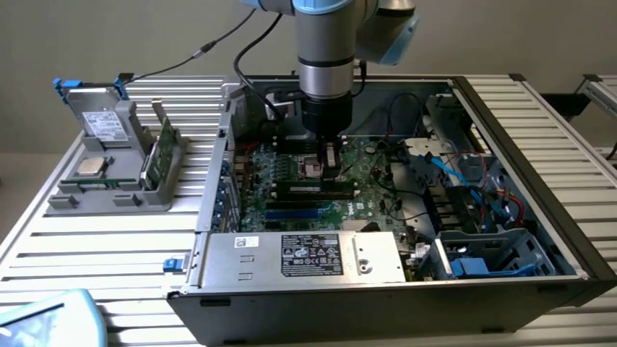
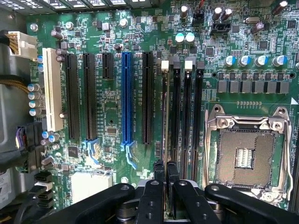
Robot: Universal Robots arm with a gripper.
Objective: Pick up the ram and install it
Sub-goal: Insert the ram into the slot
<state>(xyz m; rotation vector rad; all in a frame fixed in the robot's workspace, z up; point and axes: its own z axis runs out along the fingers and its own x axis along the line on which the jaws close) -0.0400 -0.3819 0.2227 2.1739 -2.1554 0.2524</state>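
Observation:
The ram (image 1: 308, 189) is a long dark stick with a white label, lying along the memory slots (image 1: 306, 206) of the motherboard inside the open computer case. My gripper (image 1: 331, 176) comes straight down onto the ram, off its middle. In the wrist view the ram (image 2: 166, 116) shows edge-on as a thin line running out from between the two black fingers (image 2: 159, 172). It lines up with the outermost slot, beside three black memory slots (image 2: 187, 116). My gripper (image 2: 166, 164) is shut on the ram. Whether the ram is fully seated I cannot tell.
The open processor socket (image 2: 243, 156) lies right beside the slots. Blue and black expansion slots (image 2: 126, 98) run parallel on the other side. Cables (image 1: 463, 170) and a drive cage (image 1: 482, 253) fill the case's right. A grey holder (image 1: 111, 191) with a green board (image 1: 164, 148) stands outside on the exterior view's left.

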